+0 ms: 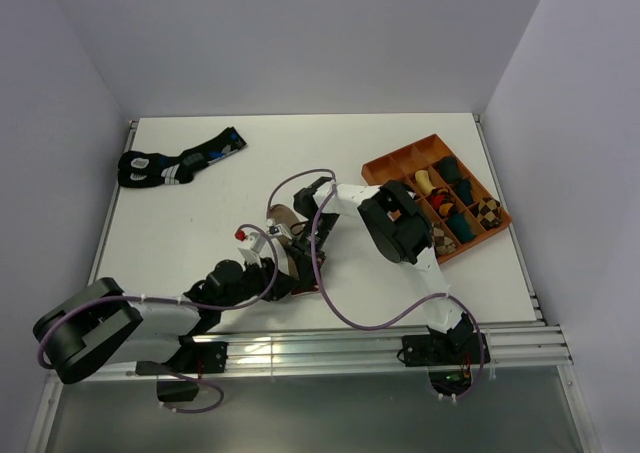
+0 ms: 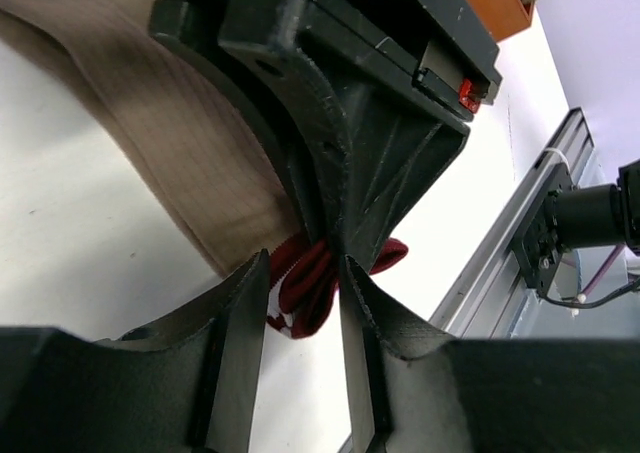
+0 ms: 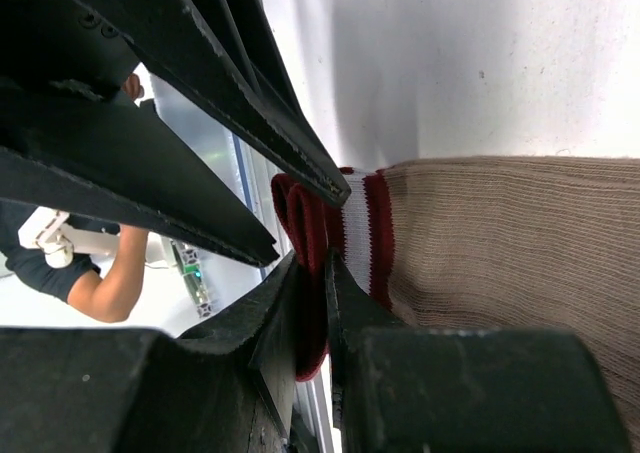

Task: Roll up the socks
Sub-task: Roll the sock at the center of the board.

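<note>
Right gripper (image 3: pixel 318 278) clamped narrow on maroon cuff (image 3: pixel 303 218) of tan sock (image 3: pixel 500 243); long axis ran away from fingers. Left gripper (image 2: pixel 303 268) parted, straddling same cuff from opposite side

1. A white table (image 1: pixel 300 163) fills the middle, evenly lit, with only soft shadows.
2. Plain pale lavender-grey walls enclose it: a back wall (image 1: pixel 300 33) at 12 o'clock, a left wall (image 1: pixel 50 123) at 9 and a right wall (image 1: pixel 585 123) at 3.
3. Aluminium rails (image 1: pixel 330 348) run along the table's edge at 6 o'clock.
4. Past the rails lies a dull grey surface (image 1: pixel 320 413).
</note>
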Robot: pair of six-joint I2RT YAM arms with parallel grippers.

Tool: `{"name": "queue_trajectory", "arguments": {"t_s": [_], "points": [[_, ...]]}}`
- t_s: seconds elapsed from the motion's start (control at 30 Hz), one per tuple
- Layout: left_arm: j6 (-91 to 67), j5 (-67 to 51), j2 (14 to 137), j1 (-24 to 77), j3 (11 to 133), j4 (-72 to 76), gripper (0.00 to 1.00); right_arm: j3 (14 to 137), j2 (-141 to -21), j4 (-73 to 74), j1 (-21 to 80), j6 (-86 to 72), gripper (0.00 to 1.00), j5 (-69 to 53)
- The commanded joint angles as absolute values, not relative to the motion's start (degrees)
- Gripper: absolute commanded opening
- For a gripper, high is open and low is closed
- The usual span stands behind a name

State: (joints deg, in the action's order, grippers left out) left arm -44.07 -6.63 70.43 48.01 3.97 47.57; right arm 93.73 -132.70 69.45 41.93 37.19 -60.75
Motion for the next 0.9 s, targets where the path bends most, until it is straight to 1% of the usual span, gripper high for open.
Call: {"name": "queue_trajectory", "arguments": {"t_s": [0.0,0.2,0.63,0.87], "points": [[-42.19,-9.05,71.45,48.43,6.15,52.65,0.40,95.54,-133.86,71.54,41.57,38.15,0.20,-62.49],[-41.57,-9.84,71.37,48.60,6.15,51.33,0.42,95.89,-133.95,72.16,41.31,38.50,0.21,-62.75],[-40.69,-9.40,68.03,48.52,6.50,42.28,0.41,96.68,-134.74,74.53,40.87,40.08,0.20,-63.63],[-40.17,-10.37,67.76,48.60,6.68,41.66,0.41,97.21,-135.44,75.41,40.69,40.60,0.19,-63.81]]}}
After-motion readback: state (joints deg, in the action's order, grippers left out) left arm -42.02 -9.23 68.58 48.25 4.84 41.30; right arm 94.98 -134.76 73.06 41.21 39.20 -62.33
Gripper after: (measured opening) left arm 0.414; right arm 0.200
